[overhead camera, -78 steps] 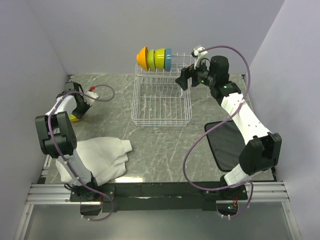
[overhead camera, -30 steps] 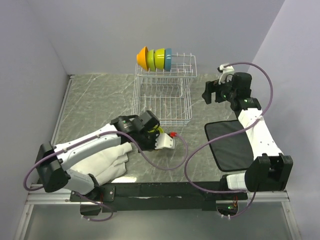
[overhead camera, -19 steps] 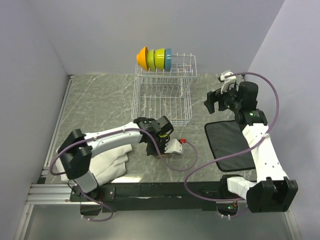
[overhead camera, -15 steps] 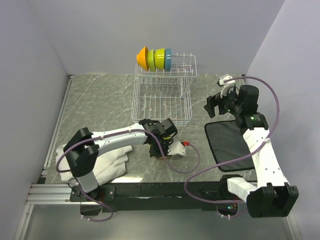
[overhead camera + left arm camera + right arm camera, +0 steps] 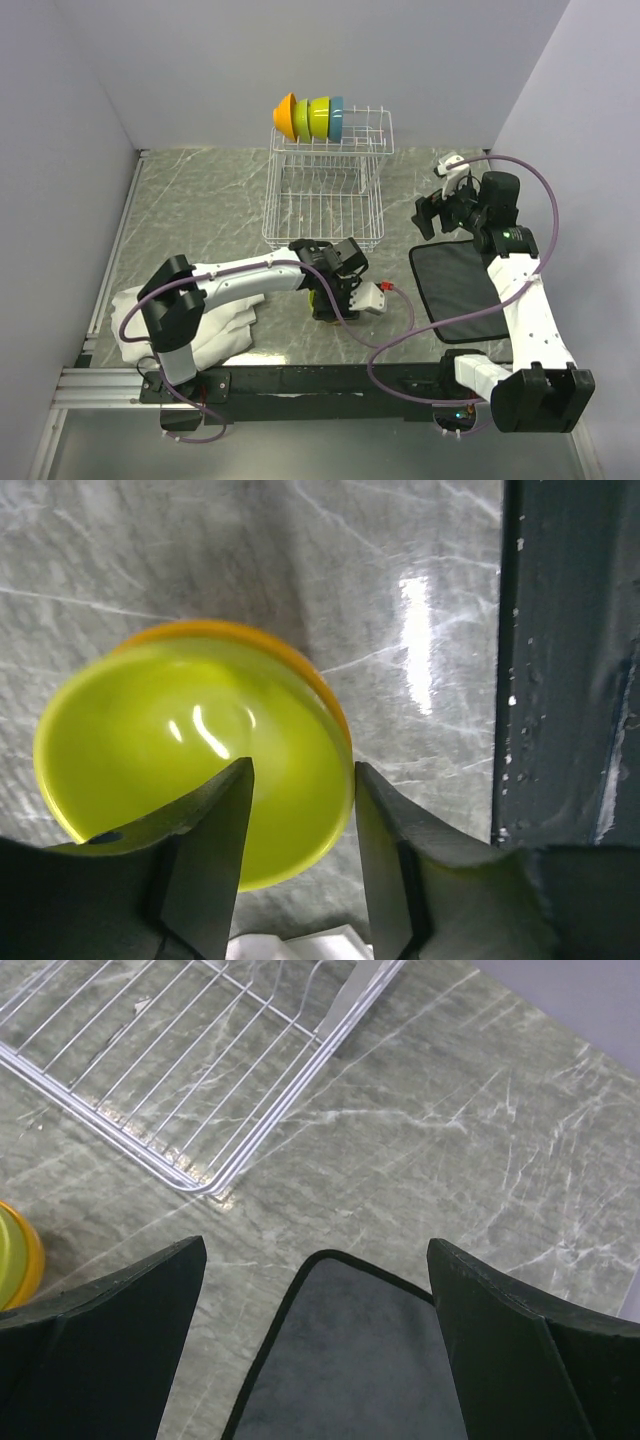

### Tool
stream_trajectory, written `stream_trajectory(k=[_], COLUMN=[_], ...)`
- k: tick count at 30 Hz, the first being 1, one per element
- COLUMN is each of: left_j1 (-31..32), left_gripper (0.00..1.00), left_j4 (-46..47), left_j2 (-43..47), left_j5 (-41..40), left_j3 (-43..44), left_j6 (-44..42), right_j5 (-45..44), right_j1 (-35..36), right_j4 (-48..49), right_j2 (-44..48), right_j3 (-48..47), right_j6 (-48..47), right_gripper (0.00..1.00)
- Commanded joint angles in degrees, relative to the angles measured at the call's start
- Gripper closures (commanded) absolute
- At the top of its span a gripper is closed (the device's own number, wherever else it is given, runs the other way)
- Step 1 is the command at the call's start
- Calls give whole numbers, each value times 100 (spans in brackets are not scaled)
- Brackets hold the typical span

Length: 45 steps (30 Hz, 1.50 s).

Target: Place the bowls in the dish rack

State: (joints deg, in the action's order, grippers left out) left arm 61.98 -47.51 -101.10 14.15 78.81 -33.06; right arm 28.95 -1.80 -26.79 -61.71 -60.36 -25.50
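My left fingers [image 5: 215, 830] stand parted, released, astride the rim of a lime bowl [image 5: 180, 740] on the counter [image 5: 400, 560], just before the rack [image 5: 320, 210]. Four bowls [image 5: 312, 117] sit on its upper tier. My right fingers [image 5: 110, 1310] hang spread wide above the mat [image 5: 360, 1350].

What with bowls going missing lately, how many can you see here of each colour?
orange bowls: 2
lime bowls: 3
blue bowls: 1
Total: 6, reading the pair under the left gripper as a lime bowl nested in an orange one.
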Motion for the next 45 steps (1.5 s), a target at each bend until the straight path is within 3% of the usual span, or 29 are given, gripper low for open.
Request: stream_trajectory(k=[1,7,12,14,16,19,23,25,30,37,38,45], left_j1=[122,122,-10,-456,-1343,-2442,-3488,-4337,-5659,-6391,-6426,-6672], left_gripper=[47,44,39,38,37,33,27,23,21,18,1,0], left_j4=[66,-302,-479,-479,-392,64,426,549,769,857,874,954], left_j2=[-15,467,1504,1907,2163,2804,3411,3544,4027,4502,4520,4599], left_j5=[70,-26,-307,-308,-168,-290,-370,25,632,879,896,1090], left_j3=[205,372,329,232,127,-286,-734,-884,-1315,-1614,-1675,-1877], left_j6=[89,-78,1,229,500,747,1388,1949,2585,2734,2735,2840], right_j5=[190,480,1040,1305,1482,1063,516,288,-100,-188,-258,-531], right_j1=[-74,-136,-136,-49,135,1021,2156,2865,3862,4574,4731,5119], right_j4=[-37,-581,-985,-1441,-2264,-3075,-2430,-1921,-1759,-2261,-2226,-2305], right_j2=[-34,28,115,55,-86,-420,-229,-87,-121,-1079,-1132,-1440], right_j3=[-169,-424,-740,-898,-1126,-1198,-470,47,481,42,50,112], right_j6=[-219,-596,-956,-1298,-2045,-2819,-2803,-2908,-3505,-3787,-3831,-4394], right_gripper=[0,0,0,0,0,0,2,3,12,27,28,42])
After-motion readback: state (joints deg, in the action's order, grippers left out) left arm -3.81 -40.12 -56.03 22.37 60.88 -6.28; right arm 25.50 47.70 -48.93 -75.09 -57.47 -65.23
